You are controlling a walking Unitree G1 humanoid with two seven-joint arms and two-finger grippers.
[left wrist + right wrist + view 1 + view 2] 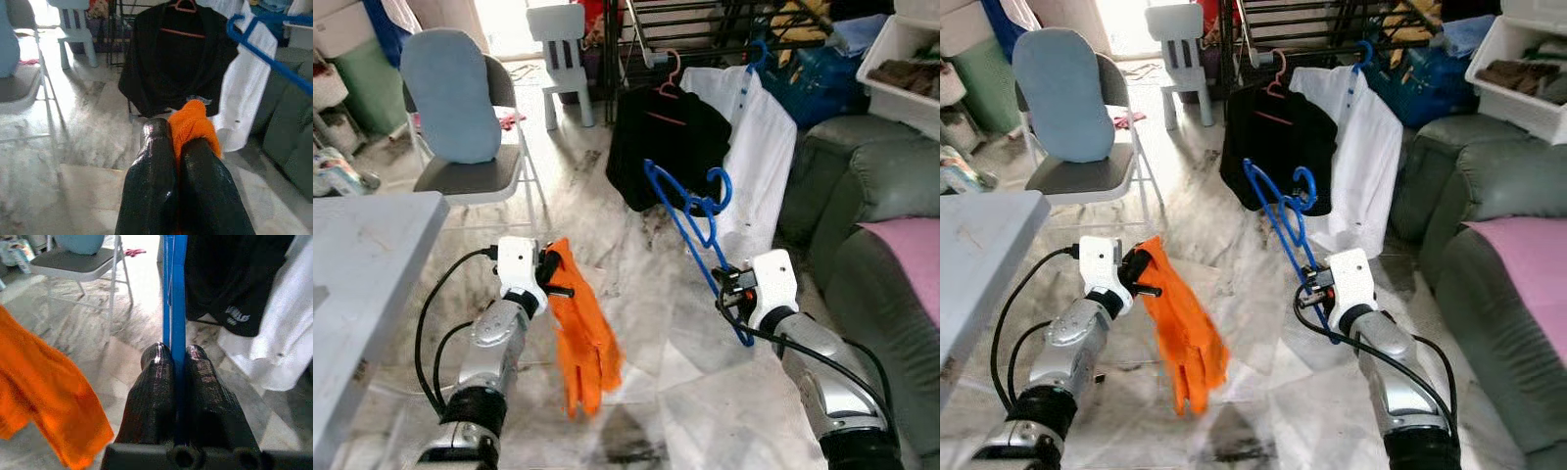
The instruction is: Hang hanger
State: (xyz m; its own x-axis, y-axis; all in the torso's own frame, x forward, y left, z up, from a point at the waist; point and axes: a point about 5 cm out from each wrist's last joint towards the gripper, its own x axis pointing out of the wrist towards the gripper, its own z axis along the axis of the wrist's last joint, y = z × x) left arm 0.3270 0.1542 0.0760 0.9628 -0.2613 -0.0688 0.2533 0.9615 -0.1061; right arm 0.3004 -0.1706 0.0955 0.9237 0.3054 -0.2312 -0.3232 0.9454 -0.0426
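Observation:
My right gripper [728, 284] is shut on a bare blue plastic hanger [690, 220], which tilts up to the left with its hook [720, 186] at the top. In the right wrist view the hanger's bar [175, 308] runs straight out between the two black fingers [151, 396]. My left gripper [554, 276] is shut on an orange garment [582, 338] that hangs limp below it; its top edge [193, 120] pokes out between the fingers. Ahead stands a dark drying rack [705, 29] with a black top [666, 147] on a pink hanger and a white shirt [759, 147] on a blue one.
A grey sofa [862, 225] with a pink cloth lines the right side. A grey table [362, 284] stands at the left, a folding chair [460, 127] with a blue cushion behind it. A white child's chair [563, 59] stands further back. Marble floor lies between.

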